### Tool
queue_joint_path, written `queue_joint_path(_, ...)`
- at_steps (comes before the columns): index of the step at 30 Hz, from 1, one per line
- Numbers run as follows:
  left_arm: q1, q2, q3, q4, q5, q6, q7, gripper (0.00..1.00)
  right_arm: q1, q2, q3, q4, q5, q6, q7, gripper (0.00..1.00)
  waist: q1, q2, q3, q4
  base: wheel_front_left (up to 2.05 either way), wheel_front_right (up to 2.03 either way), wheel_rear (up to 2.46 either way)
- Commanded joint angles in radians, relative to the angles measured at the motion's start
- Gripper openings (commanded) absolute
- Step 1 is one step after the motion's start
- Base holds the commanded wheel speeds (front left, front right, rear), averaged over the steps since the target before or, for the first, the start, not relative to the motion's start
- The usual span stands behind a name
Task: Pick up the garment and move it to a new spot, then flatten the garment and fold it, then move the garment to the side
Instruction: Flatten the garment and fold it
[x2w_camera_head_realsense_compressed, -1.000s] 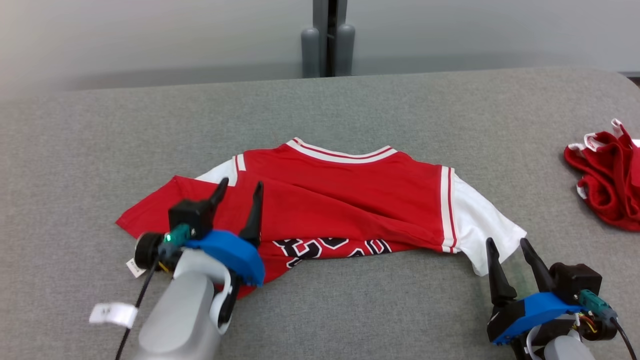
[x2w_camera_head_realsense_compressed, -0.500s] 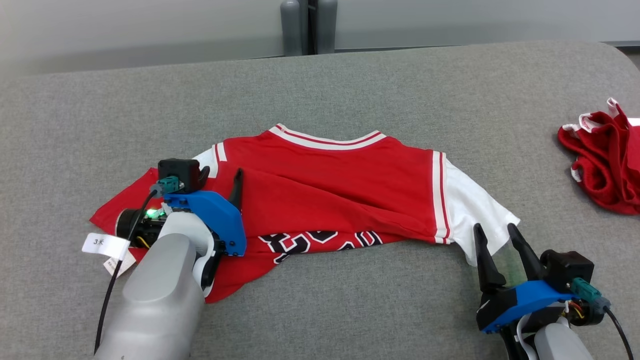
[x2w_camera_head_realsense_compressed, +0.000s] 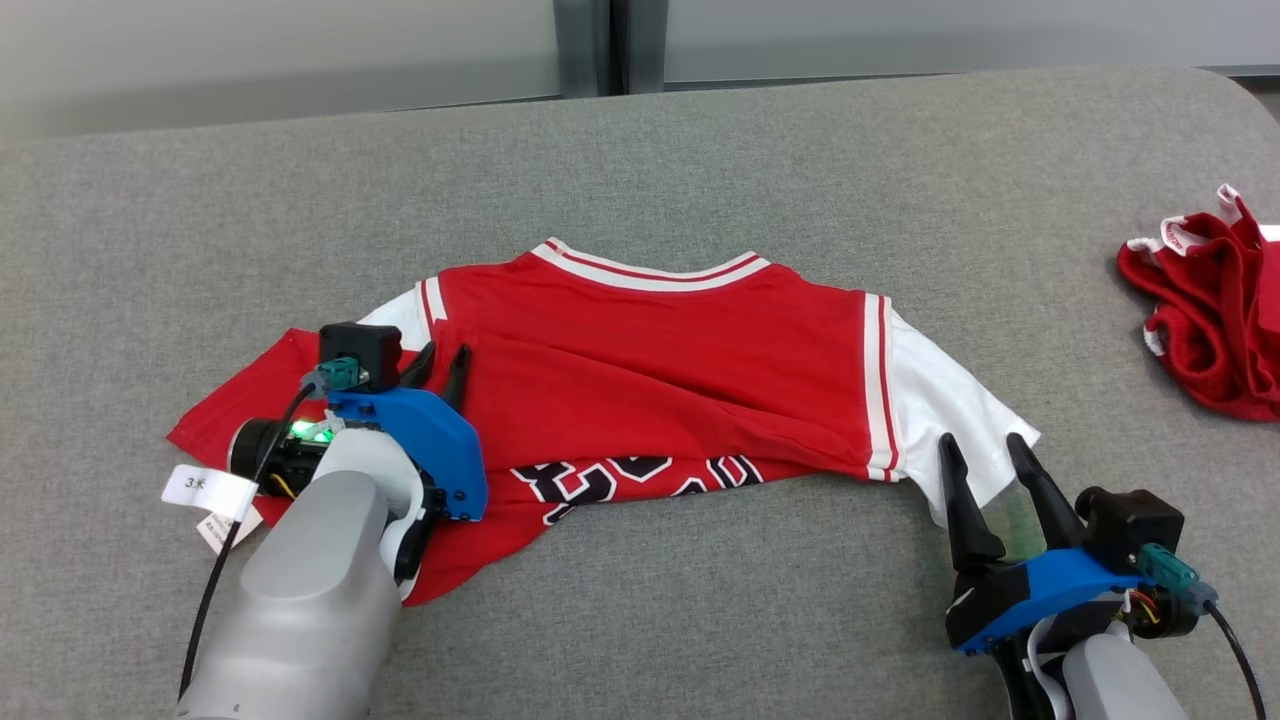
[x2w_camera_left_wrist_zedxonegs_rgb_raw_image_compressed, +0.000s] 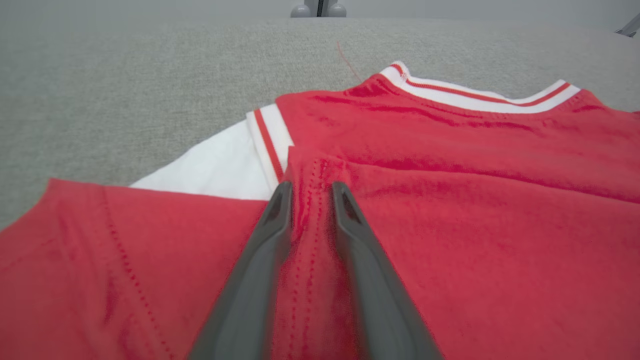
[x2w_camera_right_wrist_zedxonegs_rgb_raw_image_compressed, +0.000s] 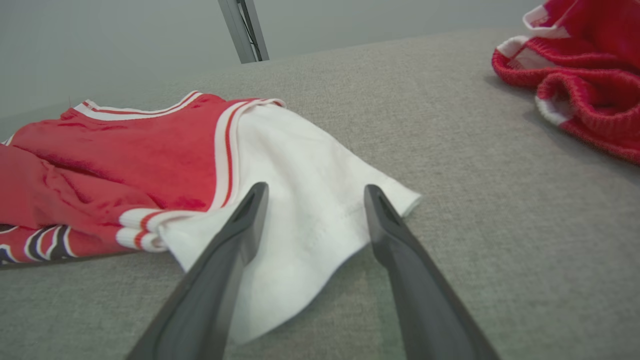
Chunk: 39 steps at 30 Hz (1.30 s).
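The garment (x2w_camera_head_realsense_compressed: 680, 350), a red jersey with white sleeves and striped trim, lies spread and partly folded on the grey table (x2w_camera_head_realsense_compressed: 700, 150). My left gripper (x2w_camera_head_realsense_compressed: 445, 355) rests on its left part, near the left sleeve seam. In the left wrist view the two fingers of the left gripper (x2w_camera_left_wrist_zedxonegs_rgb_raw_image_compressed: 312, 187) stand narrow, pinching a raised ridge of the red garment (x2w_camera_left_wrist_zedxonegs_rgb_raw_image_compressed: 475, 175) between them. My right gripper (x2w_camera_head_realsense_compressed: 980, 445) is open at the right sleeve. The right wrist view shows the right gripper (x2w_camera_right_wrist_zedxonegs_rgb_raw_image_compressed: 316, 190) straddling the white sleeve (x2w_camera_right_wrist_zedxonegs_rgb_raw_image_compressed: 300, 150) without gripping it.
A second red and white knit piece (x2w_camera_head_realsense_compressed: 1215, 330) lies bunched at the table's right edge, also in the right wrist view (x2w_camera_right_wrist_zedxonegs_rgb_raw_image_compressed: 575, 65). A white tag hangs on my left arm's cable. A grey post (x2w_camera_head_realsense_compressed: 585, 45) stands behind the table.
The head camera has tilted down. My left gripper has come down onto the jersey's left part and its fingers have closed from wide to narrow on a fold. The right gripper stays open.
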Motion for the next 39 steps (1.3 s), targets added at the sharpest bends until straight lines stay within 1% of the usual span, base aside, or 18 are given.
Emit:
queue_joint_path(1,-0.019,0.003,-0.014,0.005,-0.004,-0.001,-0.014,0.0,-0.011,0.001,0.001,0.001,0.002,0.0,-0.001,1.0,-0.0001,0.0,0.001,0.0,0.0,0.0,0.0)
queue_joint_path(3,-0.022,0.006,-0.03,-0.001,-0.01,-0.001,-0.038,0.0,-0.013,0.001,0.0,0.003,0.004,0.0,-0.001,1.0,-0.0001,0.0,0.001,0.002,0.0,0.0,0.0)
queue_joint_path(6,-0.034,0.019,-0.046,-0.018,-0.004,-0.001,-0.106,0.0,-0.006,0.001,-0.007,0.007,0.007,0.0,-0.001,1.0,-0.0001,0.0,-0.011,0.009,0.0,0.0,0.0)
queue_joint_path(9,-0.033,0.014,-0.06,-0.045,0.001,-0.001,-0.146,0.0,0.012,0.001,-0.023,0.016,0.003,0.0,-0.001,1.0,-0.0001,0.0,-0.037,0.026,0.0,0.0,0.0)
queue_joint_path(12,-0.015,0.016,-0.069,-0.1,0.015,-0.001,-0.159,0.0,0.032,0.001,-0.033,0.026,0.005,0.0,-0.001,1.0,-0.0001,0.0,-0.074,0.05,0.0,0.0,0.0)
queue_joint_path(13,-0.006,0.019,-0.063,-0.144,0.02,-0.001,-0.16,0.0,0.037,0.001,-0.036,0.028,0.006,0.0,-0.001,1.0,-0.0001,0.0,-0.086,0.059,0.0,0.0,0.0)
queue_joint_path(15,0.04,0.032,-0.045,-0.228,0.037,-0.001,-0.16,0.0,0.051,0.001,-0.038,0.034,0.011,0.0,-0.001,1.0,-0.0001,0.0,-0.114,0.078,0.0,0.0,0.0)
queue_joint_path(18,0.138,0.035,-0.021,-0.337,0.063,0.0,-0.16,0.0,0.079,0.0,-0.043,0.04,0.021,0.0,-0.001,1.0,-0.0001,0.0,-0.162,0.108,0.0,0.0,0.0)
queue_joint_path(22,0.301,0.027,0.002,-0.427,0.084,0.001,-0.16,0.0,0.12,0.0,-0.054,0.05,0.033,0.0,-0.001,1.0,-0.0001,0.0,-0.228,0.146,0.0,0.0,0.0)
queue_joint_path(24,0.387,0.024,0.007,-0.449,0.087,0.001,-0.161,0.0,0.144,0.0,-0.059,0.054,0.041,0.0,-0.001,1.0,-0.0001,0.0,-0.26,0.162,0.0,0.0,0.0)
queue_joint_path(31,0.626,0.018,0.055,-0.476,0.076,0.002,-0.161,0.0,0.183,0.0,-0.059,0.055,0.057,0.0,-0.001,1.0,-0.0001,0.0,-0.306,0.185,0.0,0.0,0.0)
queue_joint_path(35,0.694,0.015,0.095,-0.467,0.078,0.013,-0.161,0.0,0.201,0.0,-0.059,0.051,0.06,0.0,0.0,1.0,-0.0001,0.0,-0.318,0.191,0.0,0.0,0.0)
queue_joint_path(39,0.706,0.019,0.132,-0.468,0.089,0.026,-0.161,0.0,0.213,0.0,-0.059,0.049,0.059,0.0,0.0,1.0,-0.0001,0.0,-0.323,0.194,0.0,0.0,0.0)
